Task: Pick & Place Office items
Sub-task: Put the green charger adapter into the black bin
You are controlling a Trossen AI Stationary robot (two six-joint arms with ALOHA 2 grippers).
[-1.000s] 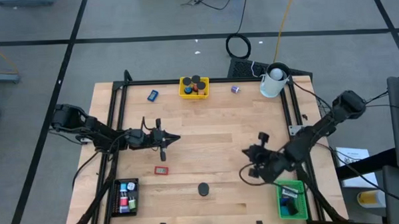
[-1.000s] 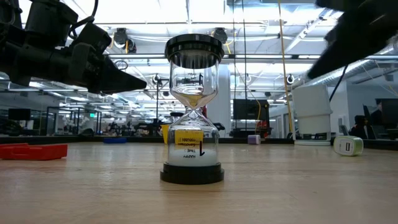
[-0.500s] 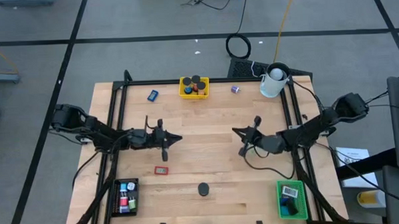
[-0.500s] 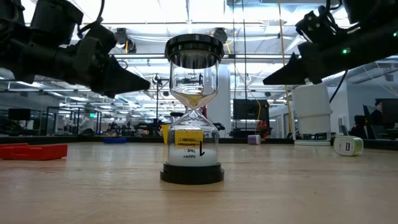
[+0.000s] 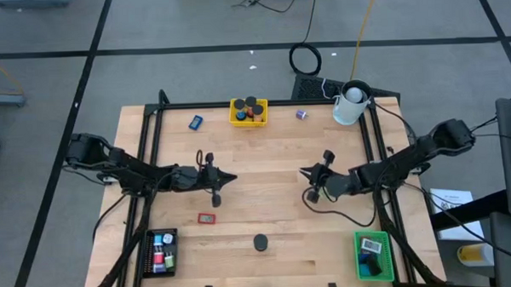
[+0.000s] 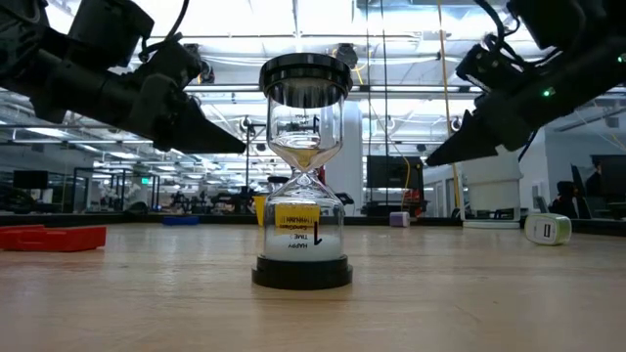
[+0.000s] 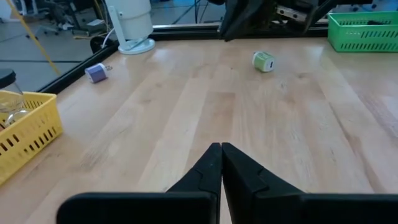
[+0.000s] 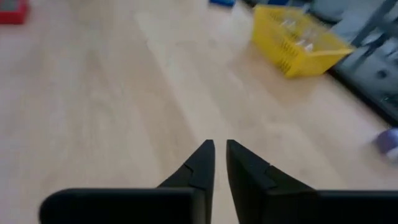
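My left gripper point(image 5: 231, 177) is shut and empty above the table's middle left, pointing right; its shut fingers show in the left wrist view point(image 7: 221, 147). My right gripper point(image 5: 304, 172) is slightly open and empty at middle right, pointing left, and shows in the right wrist view point(image 8: 220, 144). Loose office items rest on the wood: a red block point(image 5: 207, 218), a blue block point(image 5: 195, 122), a purple block point(image 5: 301, 115), a white-green block point(image 7: 263, 61) and a black-capped hourglass point(image 6: 305, 171) standing upright on its base near the front edge point(image 5: 260, 242).
A yellow tray point(image 5: 248, 111) with items stands at the far middle, and a white cup point(image 5: 350, 104) at the far right. A black tray point(image 5: 160, 252) sits at the near left and a green tray point(image 5: 373, 254) at the near right. Bare wood lies between the grippers.
My right gripper has gone from beside the green tray toward the far edge to the table's middle right and turned until it points left. My left gripper has gone a little toward the table's right edge. No item has moved.
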